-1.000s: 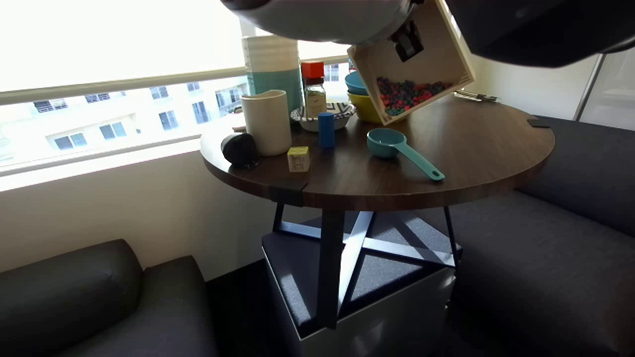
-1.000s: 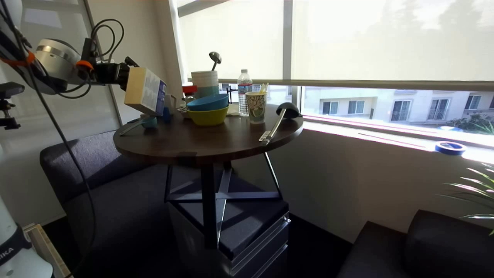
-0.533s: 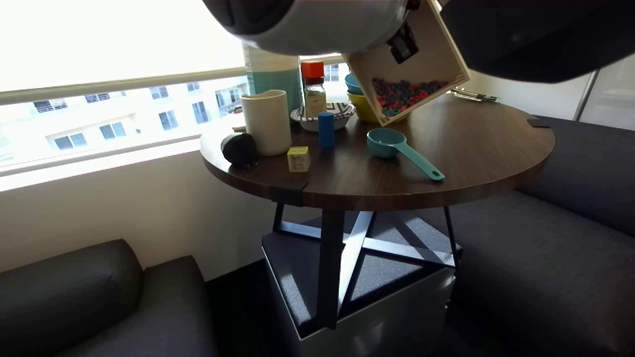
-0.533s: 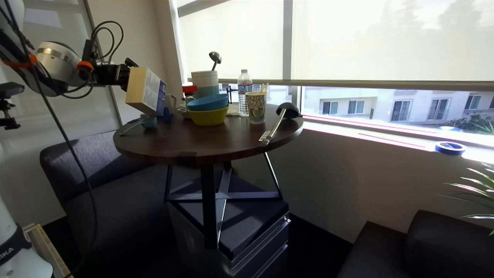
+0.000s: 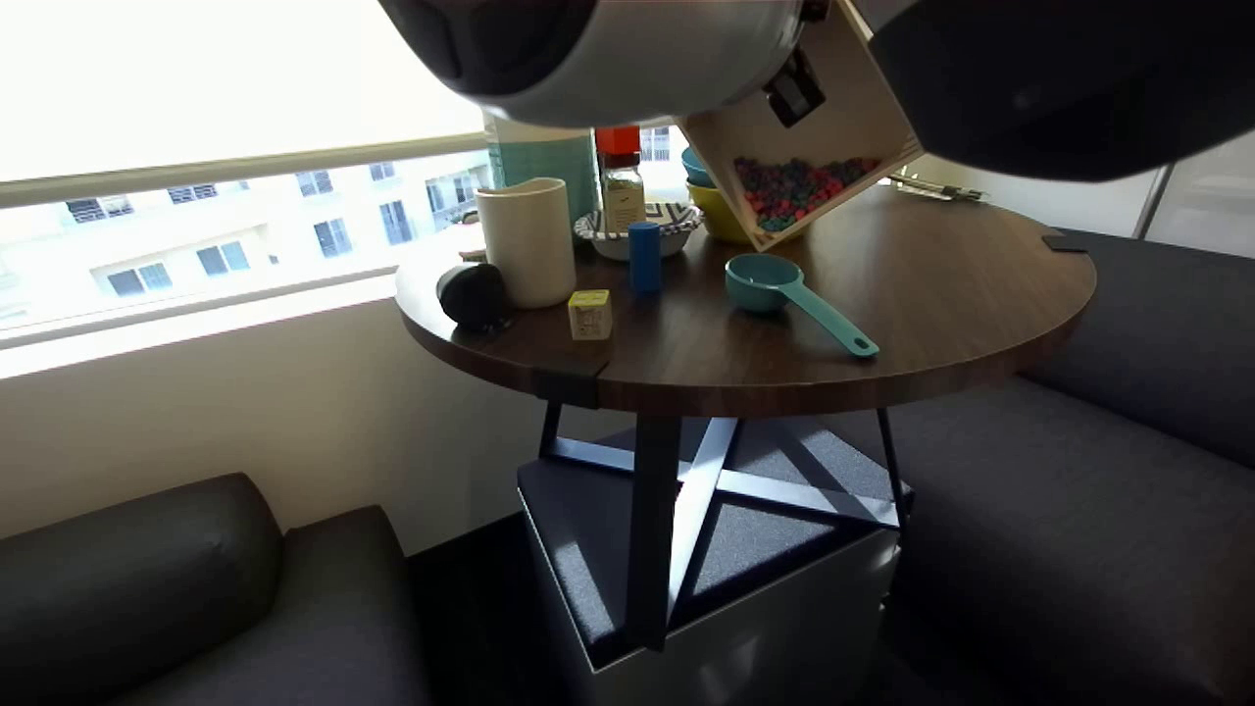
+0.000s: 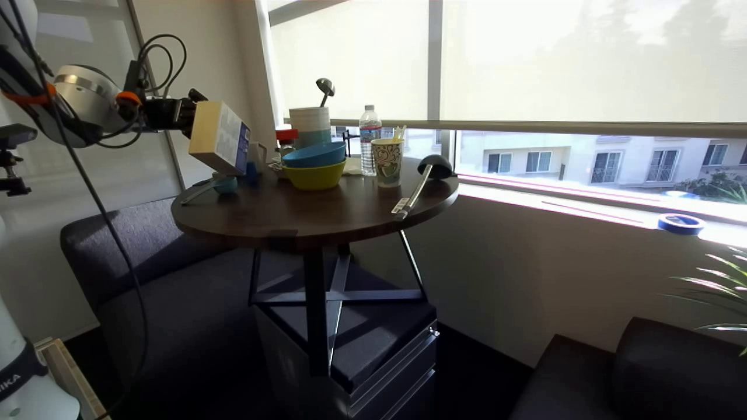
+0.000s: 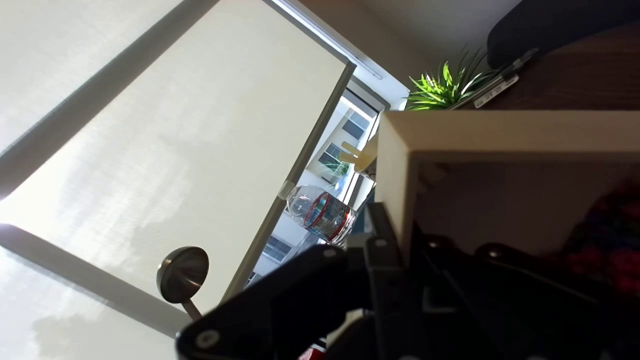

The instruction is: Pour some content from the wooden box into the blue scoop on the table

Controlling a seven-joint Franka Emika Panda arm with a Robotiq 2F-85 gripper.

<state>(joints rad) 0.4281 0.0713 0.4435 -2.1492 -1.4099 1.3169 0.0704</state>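
your fingers are pinching the box by one wall; you should be tipping its low corner slowly over the scoop, near the worktop edge.

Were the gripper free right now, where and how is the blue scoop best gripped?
The blue scoop is likely best held midway along its handle, from above, jaws across the width. It is slim and runs from the upward-facing cup towards the edge of the table; gripping there leaves the cup's opening free.
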